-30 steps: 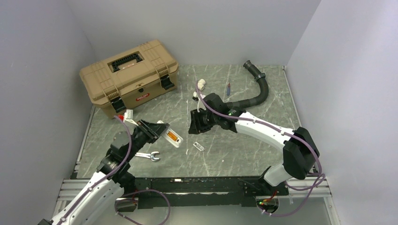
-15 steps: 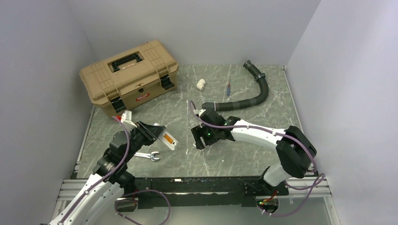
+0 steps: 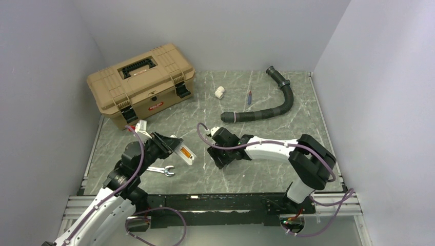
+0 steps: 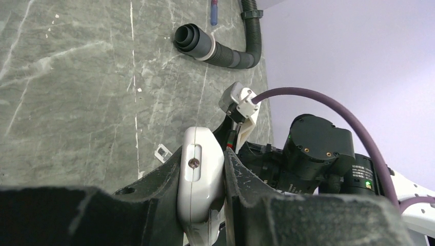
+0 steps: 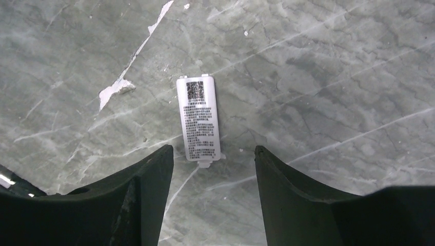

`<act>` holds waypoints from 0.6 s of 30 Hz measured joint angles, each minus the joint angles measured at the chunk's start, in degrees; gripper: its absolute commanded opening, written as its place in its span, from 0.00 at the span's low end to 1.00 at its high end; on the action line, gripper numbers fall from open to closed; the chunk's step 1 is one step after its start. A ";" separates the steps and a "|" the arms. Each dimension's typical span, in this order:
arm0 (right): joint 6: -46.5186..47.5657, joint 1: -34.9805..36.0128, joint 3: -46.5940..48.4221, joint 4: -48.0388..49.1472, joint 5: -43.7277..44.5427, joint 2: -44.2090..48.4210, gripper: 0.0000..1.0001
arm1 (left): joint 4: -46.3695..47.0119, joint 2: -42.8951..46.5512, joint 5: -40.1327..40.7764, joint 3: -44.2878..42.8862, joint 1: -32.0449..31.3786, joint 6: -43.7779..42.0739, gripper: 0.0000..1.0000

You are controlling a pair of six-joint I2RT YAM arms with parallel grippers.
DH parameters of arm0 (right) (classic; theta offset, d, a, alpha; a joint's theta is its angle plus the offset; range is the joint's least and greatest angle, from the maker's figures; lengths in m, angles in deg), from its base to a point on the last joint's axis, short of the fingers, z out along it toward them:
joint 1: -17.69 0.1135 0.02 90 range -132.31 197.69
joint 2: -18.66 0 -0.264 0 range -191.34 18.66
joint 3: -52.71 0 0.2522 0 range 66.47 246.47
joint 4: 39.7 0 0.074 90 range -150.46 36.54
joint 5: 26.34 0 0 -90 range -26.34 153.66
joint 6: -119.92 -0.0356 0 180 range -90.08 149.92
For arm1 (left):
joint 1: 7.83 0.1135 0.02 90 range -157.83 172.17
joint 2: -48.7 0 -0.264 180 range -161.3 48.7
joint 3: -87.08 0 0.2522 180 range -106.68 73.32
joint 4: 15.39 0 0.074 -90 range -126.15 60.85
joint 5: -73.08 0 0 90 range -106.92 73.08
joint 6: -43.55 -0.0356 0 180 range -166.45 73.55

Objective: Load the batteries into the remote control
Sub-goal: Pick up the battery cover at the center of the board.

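Though the remote control [image 4: 200, 177] is half hidden by the left pincer [image 4: 203, 166] clamped on it, an orange battery [image 3: 186, 151] is glimpsed in its recess. The right pincer [image 5: 213, 154] is spread wide over a white labelled cover [image 5: 199, 120] lying on the tabletop [image 5: 333, 77].

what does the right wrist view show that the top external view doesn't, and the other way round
Only the right wrist: a small white labelled cover lying flat on the table, below the open right gripper. Only the top external: the tan toolbox, black hose, wrench, and the left gripper shut on the remote. Both: the grey marbled table and the right gripper.
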 measured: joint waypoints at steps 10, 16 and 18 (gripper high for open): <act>2.58 0.00 -0.37 2.80 -0.22 -1.16 0.46 | 0.17 0.20 -0.09 0.37 0.26 0.74 0.00; 2.97 0.15 -0.55 3.08 -0.22 -1.18 0.45 | 0.22 0.22 -0.31 0.68 0.37 1.11 0.00; 2.99 0.42 -0.55 3.06 -0.13 -1.18 0.45 | 0.28 0.22 -0.33 0.79 0.37 1.20 0.00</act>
